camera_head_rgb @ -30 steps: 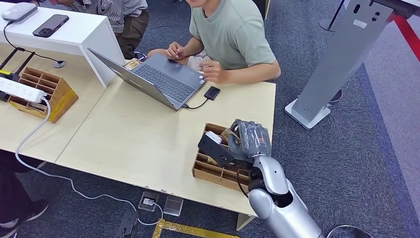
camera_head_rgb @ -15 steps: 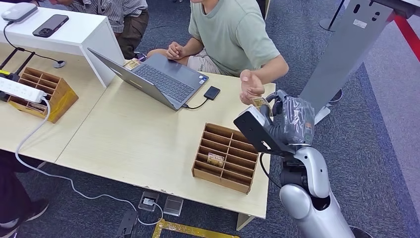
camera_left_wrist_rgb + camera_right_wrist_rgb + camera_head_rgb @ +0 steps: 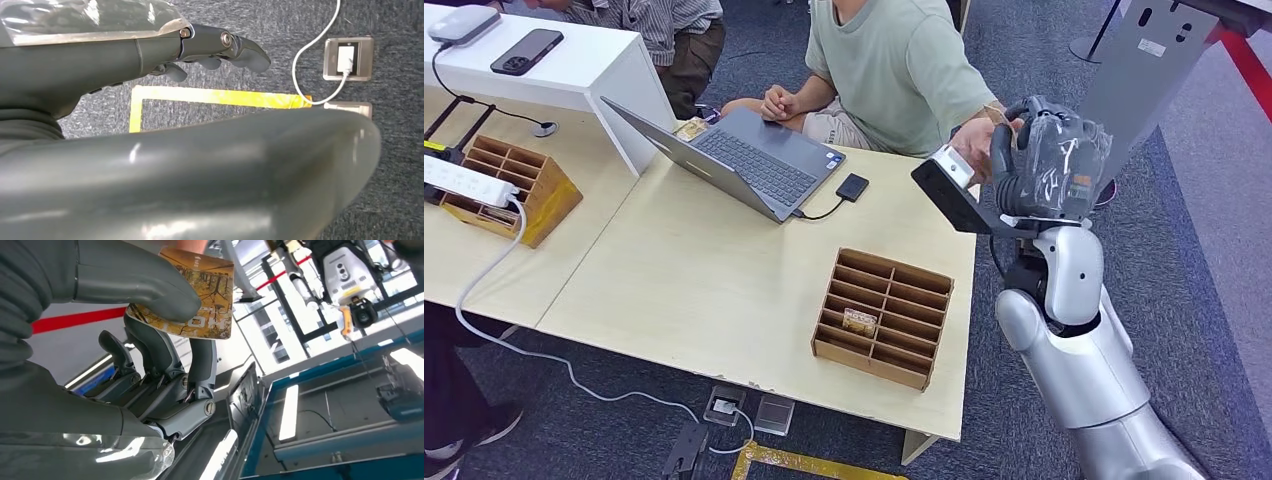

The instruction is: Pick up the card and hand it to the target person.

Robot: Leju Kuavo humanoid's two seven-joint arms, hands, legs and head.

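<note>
Higher and farther out than a moment ago, the card (image 3: 192,292) now sits at the person's hand (image 3: 974,140), past the far right corner of the table (image 3: 724,280), where half a second back it was lower and just off that edge. It is a yellow-brown printed card, pinched between the thick thumb and the dark fingers (image 3: 197,360) of the right hand (image 3: 1049,160); in the head view the hand's bulk hides most of it. The person's hand has come up too and now meets the robot's at the card, though whether it grips the card I cannot tell. The silver right arm stands nearly upright beside the table.

On the table, the wooden divided tray (image 3: 884,315) lies as before, with another small card (image 3: 859,322) in one of its near compartments. The laptop (image 3: 744,160) stays open in front of the seated person.

The left hand (image 3: 150,50) hangs over grey carpet, its fingers loosely extended and apart, with nothing in them.
</note>
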